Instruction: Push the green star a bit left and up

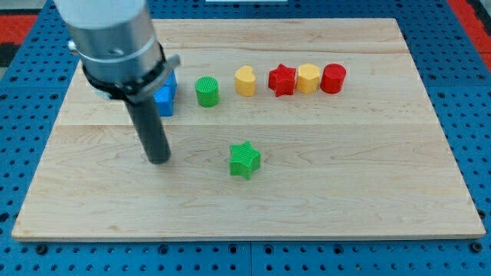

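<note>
The green star (245, 159) lies on the wooden board (345, 176) a little below its middle. My tip (158, 160) rests on the board to the star's left, about a hundred pixels away and at nearly the same height in the view. The tip touches no block.
A row of blocks sits near the view's top: a blue block (165, 95) partly hidden behind the rod, a green cylinder (207, 91), a yellow heart (245, 80), a red star (281, 79), a yellow hexagon (308, 78), a red cylinder (333, 78).
</note>
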You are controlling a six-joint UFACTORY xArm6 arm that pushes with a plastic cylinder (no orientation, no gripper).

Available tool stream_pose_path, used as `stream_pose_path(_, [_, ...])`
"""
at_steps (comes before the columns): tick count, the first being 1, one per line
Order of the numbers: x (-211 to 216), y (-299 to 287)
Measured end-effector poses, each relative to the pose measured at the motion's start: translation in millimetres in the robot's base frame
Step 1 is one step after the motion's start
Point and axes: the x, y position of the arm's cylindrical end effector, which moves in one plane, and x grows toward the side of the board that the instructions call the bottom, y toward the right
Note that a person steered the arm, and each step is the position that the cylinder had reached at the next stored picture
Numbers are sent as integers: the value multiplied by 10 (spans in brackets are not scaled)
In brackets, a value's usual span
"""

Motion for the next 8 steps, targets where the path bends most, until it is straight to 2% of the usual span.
stream_pose_path(1, [360, 507])
stream_pose_path(2, [368, 1266])
stream_pose_path(3, [268, 1525])
stream_pose_path(5, [3, 1206])
stream_pose_path(6, [119, 1174])
stream_pose_path(7, [114, 930])
stream_pose_path(8, [-104, 613])
